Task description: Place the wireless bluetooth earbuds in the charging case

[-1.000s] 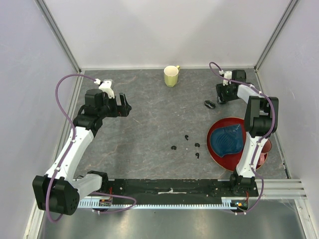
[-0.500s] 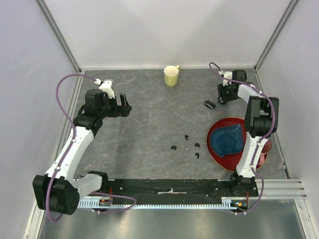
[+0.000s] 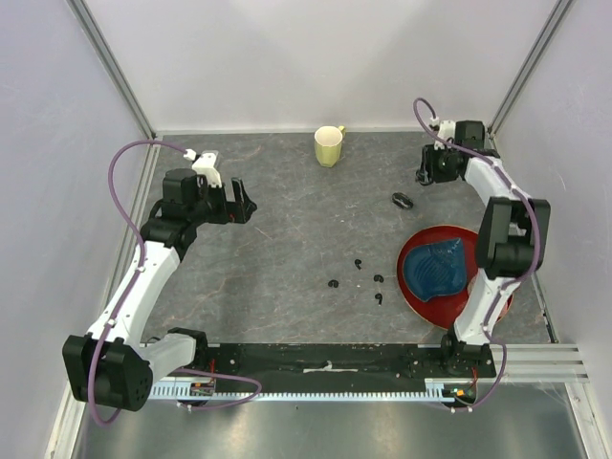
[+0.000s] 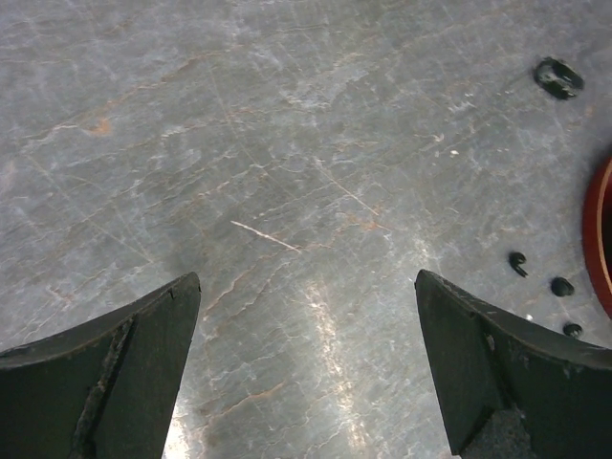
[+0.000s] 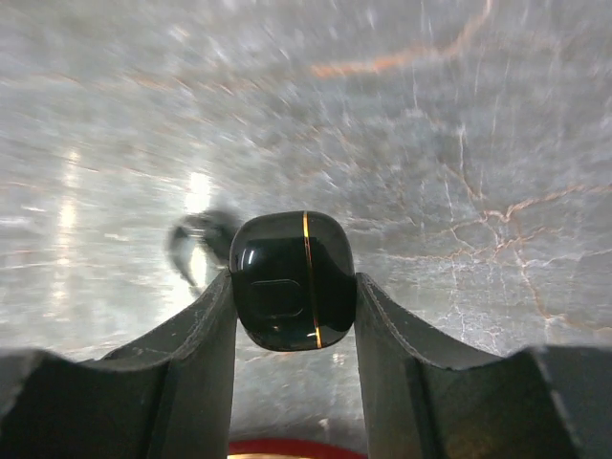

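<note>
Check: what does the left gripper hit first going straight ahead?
Likely just bare table. The left gripper is open; the earbuds and red plate lie off to one side.

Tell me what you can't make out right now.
- Case: top view, hidden by the right gripper; it's off the table, though.
- Dark ring behind it: right wrist view, blurred; top view, too small to identify.
- Earbuds: top view, too small for orientation; left wrist view shows three only, near the right edge.
</note>
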Robot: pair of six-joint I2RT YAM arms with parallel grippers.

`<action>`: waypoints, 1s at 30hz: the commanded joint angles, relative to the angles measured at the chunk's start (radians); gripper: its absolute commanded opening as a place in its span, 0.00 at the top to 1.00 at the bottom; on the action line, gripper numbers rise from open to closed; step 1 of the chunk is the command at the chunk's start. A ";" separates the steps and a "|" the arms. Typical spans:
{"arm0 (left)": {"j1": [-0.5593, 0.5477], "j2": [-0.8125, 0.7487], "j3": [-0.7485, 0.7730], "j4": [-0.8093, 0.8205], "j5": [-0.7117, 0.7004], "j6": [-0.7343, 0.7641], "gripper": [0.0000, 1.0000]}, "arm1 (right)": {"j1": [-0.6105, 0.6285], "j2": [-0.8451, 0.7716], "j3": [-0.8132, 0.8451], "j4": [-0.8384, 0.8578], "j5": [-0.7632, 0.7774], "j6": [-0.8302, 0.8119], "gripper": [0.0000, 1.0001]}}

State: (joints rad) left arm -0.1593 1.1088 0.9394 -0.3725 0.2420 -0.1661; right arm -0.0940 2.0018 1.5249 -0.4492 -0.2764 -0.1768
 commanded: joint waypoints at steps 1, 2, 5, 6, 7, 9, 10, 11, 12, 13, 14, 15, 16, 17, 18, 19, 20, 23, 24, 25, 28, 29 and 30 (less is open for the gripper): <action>0.003 -0.004 0.039 0.029 0.114 -0.050 0.00 | 0.060 -0.243 -0.012 0.066 -0.144 0.069 0.90; 0.004 -0.004 0.036 0.036 0.126 -0.064 0.00 | 0.075 -0.265 -0.022 0.075 -0.156 0.072 0.90; 0.024 0.000 0.029 0.076 0.204 -0.114 0.00 | 0.158 -0.357 -0.063 0.076 -0.185 0.074 0.90; 0.027 0.009 0.029 0.086 0.232 -0.130 0.00 | 0.180 -0.382 -0.080 0.078 -0.193 0.077 0.90; 0.027 0.019 0.033 0.090 0.287 -0.130 0.00 | 0.218 -0.431 -0.113 0.084 -0.210 0.088 0.90; 0.027 0.043 0.038 0.106 0.347 -0.159 0.00 | 0.253 -0.484 -0.155 0.112 -0.260 0.105 0.91; 0.027 0.052 0.039 0.124 0.408 -0.177 0.00 | 0.287 -0.539 -0.192 0.119 -0.268 0.121 0.91; 0.027 0.059 0.041 0.133 0.439 -0.199 0.00 | 0.306 -0.566 -0.212 0.135 -0.283 0.126 0.91; 0.027 0.066 0.042 0.142 0.469 -0.249 0.00 | 0.322 -0.593 -0.230 0.138 -0.290 0.129 0.91; 0.026 0.077 0.042 0.152 0.515 -0.274 0.00 | 0.353 -0.642 -0.261 0.141 -0.294 0.134 0.91; 0.026 0.082 0.041 0.176 0.537 -0.298 0.00 | 0.368 -0.668 -0.276 0.150 -0.302 0.143 0.91; 0.024 0.082 0.036 0.194 0.571 -0.349 0.00 | 0.393 -0.690 -0.301 0.150 -0.310 0.146 0.91; 0.021 0.074 0.032 0.208 0.574 -0.371 0.00 | 0.402 -0.733 -0.313 0.150 -0.313 0.146 0.91; 0.020 0.071 0.030 0.219 0.574 -0.387 0.00 | 0.411 -0.754 -0.325 0.152 -0.314 0.154 0.91; 0.015 0.066 0.030 0.224 0.574 -0.418 0.00 | 0.425 -0.771 -0.347 0.150 -0.337 0.155 0.91; 0.006 0.057 0.030 0.231 0.574 -0.432 0.00 | 0.433 -0.797 -0.356 0.150 -0.354 0.155 0.91; -0.002 0.053 0.029 0.247 0.573 -0.461 0.00 | 0.442 -0.808 -0.362 0.146 -0.365 0.163 0.91; -0.048 0.051 0.033 0.261 0.556 -0.496 0.00 | 0.488 -0.825 -0.365 0.120 -0.395 0.165 0.91; -0.065 0.051 0.036 0.262 0.542 -0.501 0.00 | 0.514 -0.827 -0.365 0.113 -0.400 0.158 0.92; -0.095 0.052 0.042 0.261 0.534 -0.503 0.00 | 0.530 -0.827 -0.367 0.109 -0.402 0.155 0.91; -0.135 0.051 0.048 0.261 0.516 -0.518 0.00 | 0.595 -0.808 -0.356 0.089 -0.380 0.142 0.92; -0.141 0.049 0.050 0.261 0.513 -0.524 0.00 | 0.612 -0.804 -0.350 0.064 -0.360 0.132 0.92; -0.147 0.046 0.050 0.257 0.508 -0.529 0.00 | 0.649 -0.796 -0.339 0.054 -0.339 0.122 0.92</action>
State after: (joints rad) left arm -0.2794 1.1835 0.9436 -0.1505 0.7437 -0.6224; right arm 0.4793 1.1893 1.1652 -0.3630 -0.6327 -0.0265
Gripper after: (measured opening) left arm 0.994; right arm 0.510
